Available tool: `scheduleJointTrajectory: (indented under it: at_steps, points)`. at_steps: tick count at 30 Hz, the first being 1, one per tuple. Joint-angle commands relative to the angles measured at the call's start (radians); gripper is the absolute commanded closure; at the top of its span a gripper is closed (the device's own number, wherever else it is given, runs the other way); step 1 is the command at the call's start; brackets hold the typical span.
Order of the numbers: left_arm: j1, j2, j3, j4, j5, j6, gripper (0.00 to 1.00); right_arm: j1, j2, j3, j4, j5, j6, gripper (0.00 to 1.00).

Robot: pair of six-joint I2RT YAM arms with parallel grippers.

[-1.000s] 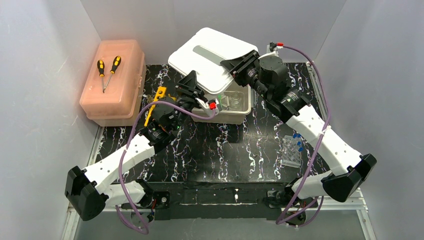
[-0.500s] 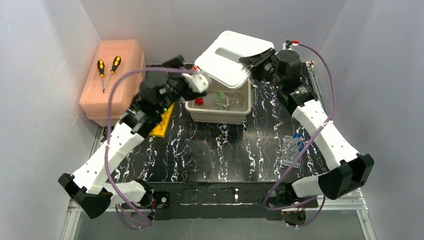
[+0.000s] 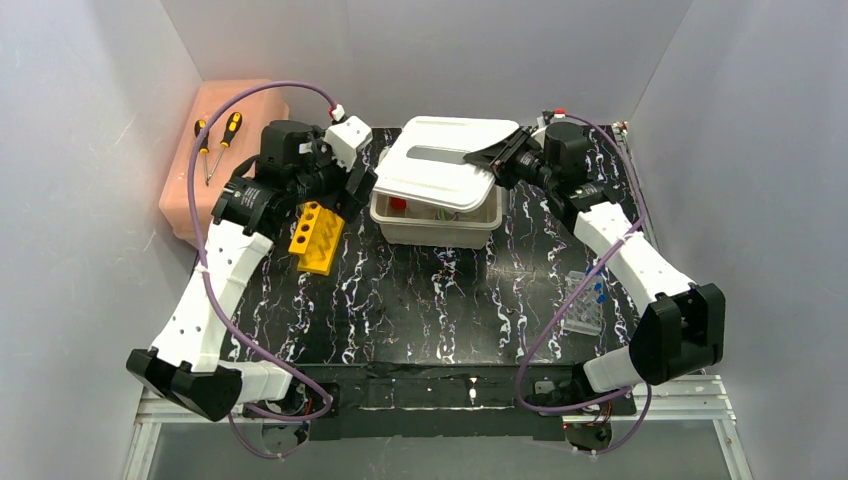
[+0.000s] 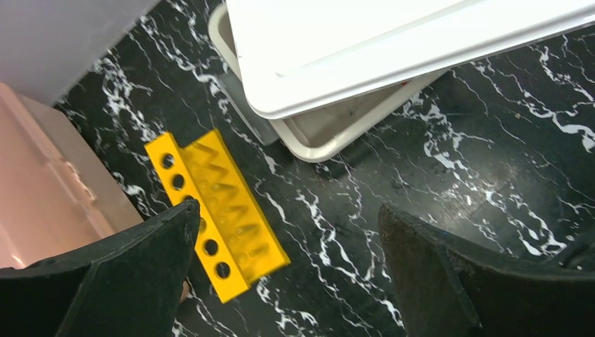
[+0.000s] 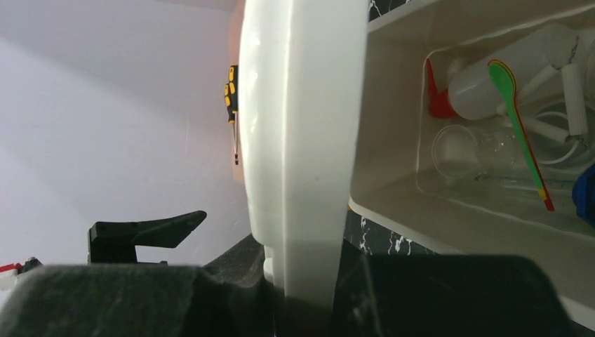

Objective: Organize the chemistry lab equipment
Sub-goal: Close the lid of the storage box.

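The jaws of the right arm [image 3: 615,245] are clenched on the rim of the smooth white plastic lid [image 3: 440,165]. We see the lid tilted over the open rectangular white bin [image 3: 440,232], covering most of it. Inside the bin, in the right wrist view, the red-capped white squeeze bottle [image 5: 491,74], the slender green spoon [image 5: 518,112] and a clear glass flask [image 5: 466,147] with a round mouth lie bunched together. The jaws of the left arm [image 3: 225,260] are spread wide and grasp nothing, hanging above the black, white-veined marble table [image 3: 450,300]. Below them we find the blocky yellow tube rack [image 4: 217,210], with its row of round holes and zigzag slots. It lies flat on the table between the bin and the translucent pink box [image 3: 200,190].
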Motion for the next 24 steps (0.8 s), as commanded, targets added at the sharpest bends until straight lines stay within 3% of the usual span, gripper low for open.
scheduleJointTrajectory:
  at_steps: [1, 13, 19, 24]
  points:
    - [0.01, -0.006, 0.006, -0.079, 0.034, -0.076, 0.02, -0.005, -0.035, -0.058, 0.162, -0.066, 0.031, 0.94]
    - [0.032, 0.067, -0.063, -0.067, -0.008, -0.126, 0.02, -0.006, -0.005, -0.18, 0.148, -0.085, -0.062, 0.81]
    - [0.033, 0.091, -0.1, -0.014, -0.031, -0.105, 0.02, -0.026, -0.002, -0.189, 0.045, -0.045, -0.169, 0.58]
    - [0.032, 0.139, -0.121, 0.037, -0.053, -0.082, 0.02, -0.061, 0.057, -0.172, 0.013, -0.059, -0.227, 0.51]
